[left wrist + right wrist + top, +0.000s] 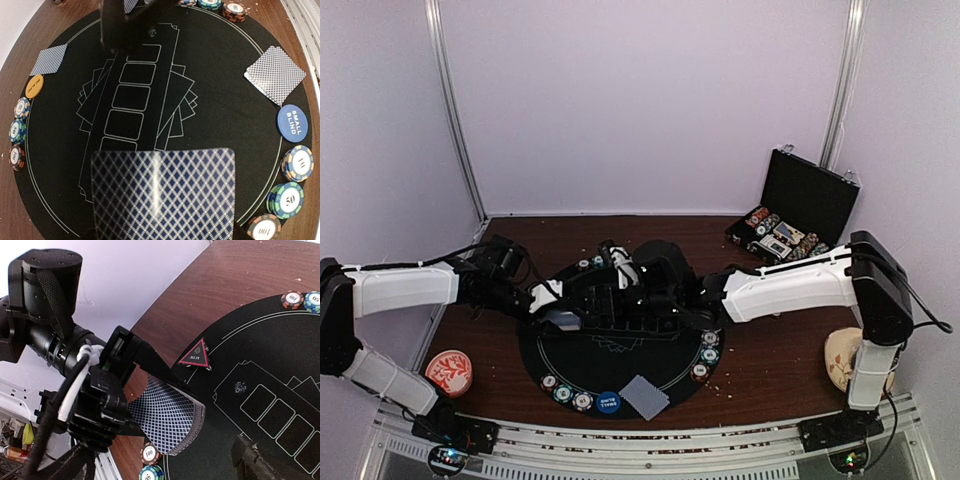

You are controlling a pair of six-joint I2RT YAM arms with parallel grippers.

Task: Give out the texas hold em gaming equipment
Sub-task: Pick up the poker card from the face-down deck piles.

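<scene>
Black mat (pixel 280 350); my left pincer (pixel 137 395) clamped on deck (pixel 167 417): light, slick, bendy. Take top card (pixel 162 192) by edge. Right pincer (pixel 165 467) apart.

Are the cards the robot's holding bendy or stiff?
Probably bendy: the deck bows where it's pinched. Likely thin and light: dealt cards lie flat on the mat. A loose grip might let some slide out.
</scene>
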